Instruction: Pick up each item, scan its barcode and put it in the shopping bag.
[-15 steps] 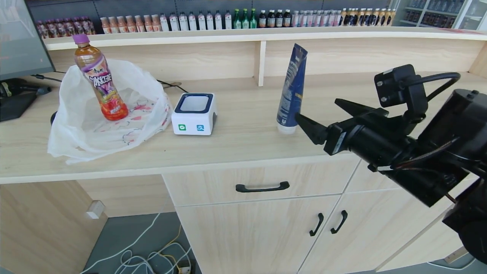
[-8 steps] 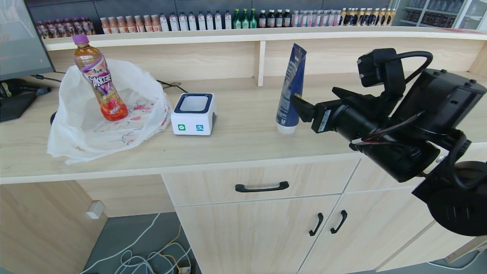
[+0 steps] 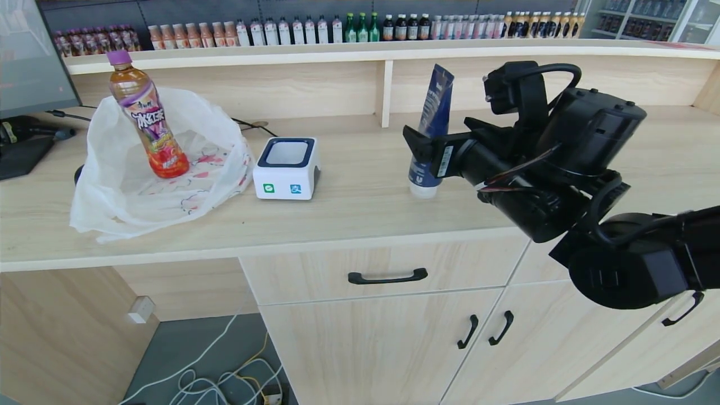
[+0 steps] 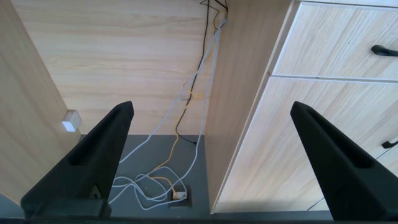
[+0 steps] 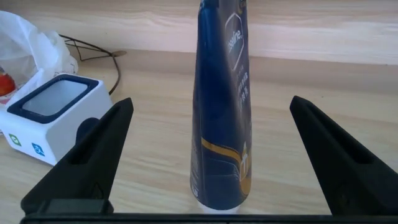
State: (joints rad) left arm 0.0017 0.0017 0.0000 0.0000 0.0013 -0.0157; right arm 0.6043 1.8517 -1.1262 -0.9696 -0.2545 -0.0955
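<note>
A pale wooden counter (image 3: 360, 211) is carrying four things. A white shopping bag (image 3: 112, 194) is lying open and crumpled towards the left. Just beside it, a small white scanner (image 3: 287, 169) is sitting with its window facing up. Well apart to the right, a dark blue tube (image 3: 434, 107) is standing upright on its cap. A monitor's black base (image 3: 22, 156) is resting at the far left edge.
</note>
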